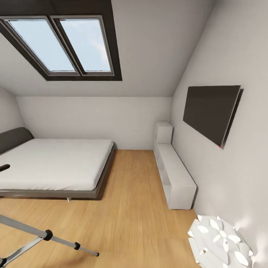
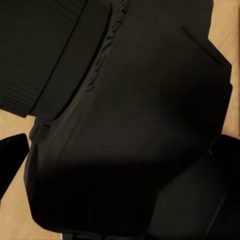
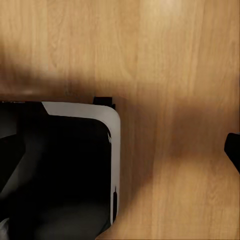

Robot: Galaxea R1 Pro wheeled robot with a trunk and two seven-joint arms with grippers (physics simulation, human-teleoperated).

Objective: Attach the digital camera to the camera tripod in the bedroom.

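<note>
Seen from the head, the camera tripod stands at the lower left of the bedroom; two silver telescoping legs with black joints reach over the wood floor, and the tip of its black pan handle pokes in at the left edge. Its head is out of view. In the left wrist view the black digital camera sits very close, its ribbed lens barrel to one side. My left gripper is shut on it, with one dark fingertip showing beside the body. My right gripper hangs open over bare floor, one fingertip at the frame edge.
A grey bed fills the left middle. A low white cabinet runs along the right wall under a dark wall screen. A white petal-shaped lamp sits at the lower right. The robot's black, white-edged base lies below the right gripper.
</note>
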